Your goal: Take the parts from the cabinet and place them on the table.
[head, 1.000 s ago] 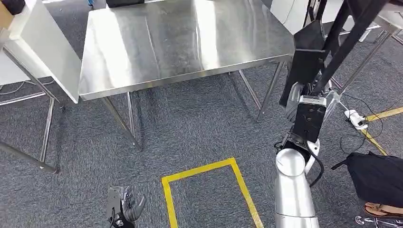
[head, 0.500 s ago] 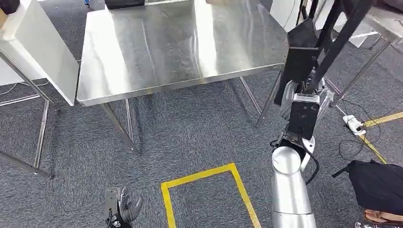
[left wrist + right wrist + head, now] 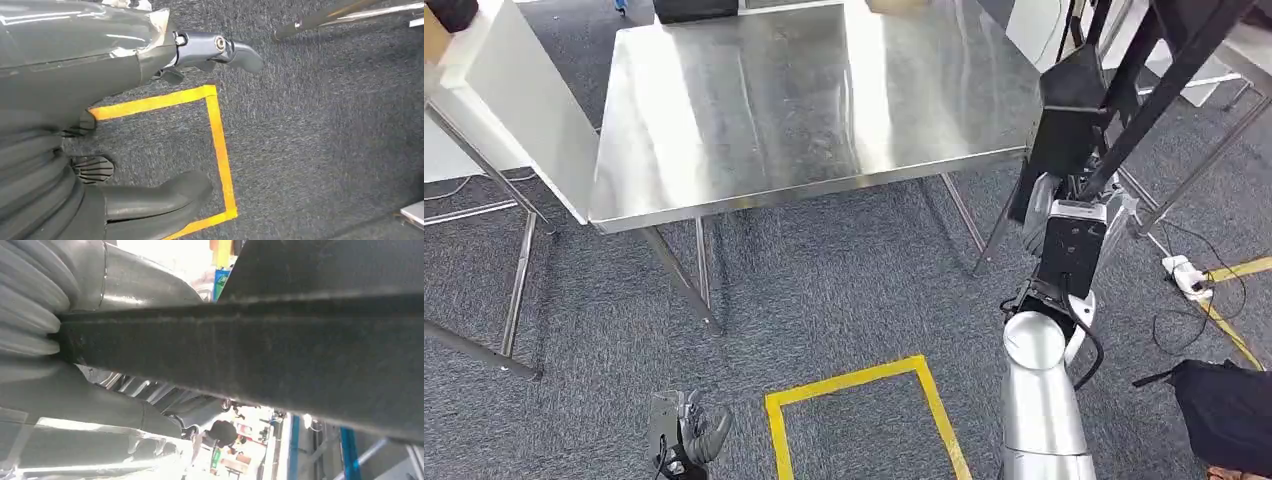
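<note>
Head view: steel counter (image 3: 804, 100), bare-topped; right hand (image 3: 1064, 195) raised just beside the counter's near right corner, gripping a long black angled part (image 3: 1074, 110). Left hand (image 3: 686, 440) hangs low over grey carpet, well apart from the counter, beside a yellow tape rectangle (image 3: 864, 405). Left wrist view: left hand (image 3: 100, 100) empty, fingers spread. Right wrist view: right hand (image 3: 60, 405) clasped around the black part (image 3: 280, 355).

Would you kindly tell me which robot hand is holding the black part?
The right robot hand, raised beside the steel table, grips the black flat part; the left hangs empty.
</note>
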